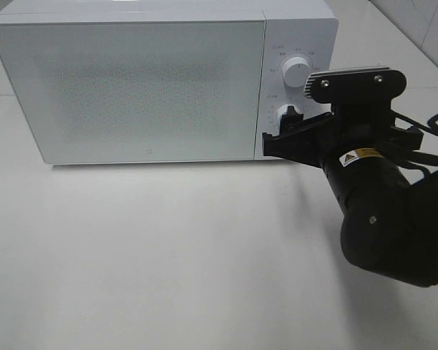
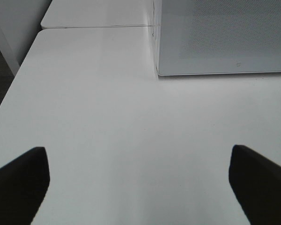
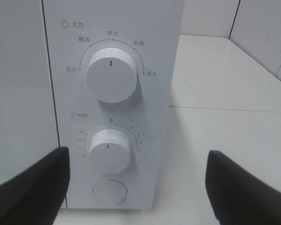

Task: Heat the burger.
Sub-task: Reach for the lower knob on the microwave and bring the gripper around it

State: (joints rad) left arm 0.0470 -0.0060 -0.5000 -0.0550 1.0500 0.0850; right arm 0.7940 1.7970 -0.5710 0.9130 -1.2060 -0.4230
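The burger is out of view. A white microwave (image 1: 131, 80) stands at the back of the table with its frosted door shut. My right gripper (image 1: 281, 135) is open, right in front of the control panel. In the right wrist view its fingers (image 3: 30, 187) stand either side of the lower timer knob (image 3: 110, 151) without touching it. The upper power knob (image 3: 111, 75) sits above. My left gripper (image 2: 140, 185) is open over bare table, with nothing between its fingers, near the microwave's left front corner (image 2: 157, 70). It does not show in the high view.
A round button (image 3: 110, 191) sits below the timer knob. The white table (image 1: 168, 255) stretches in front of the microwave. Its left edge (image 2: 18, 84) drops off toward a dark floor. A second table surface (image 3: 215, 70) lies behind the first.
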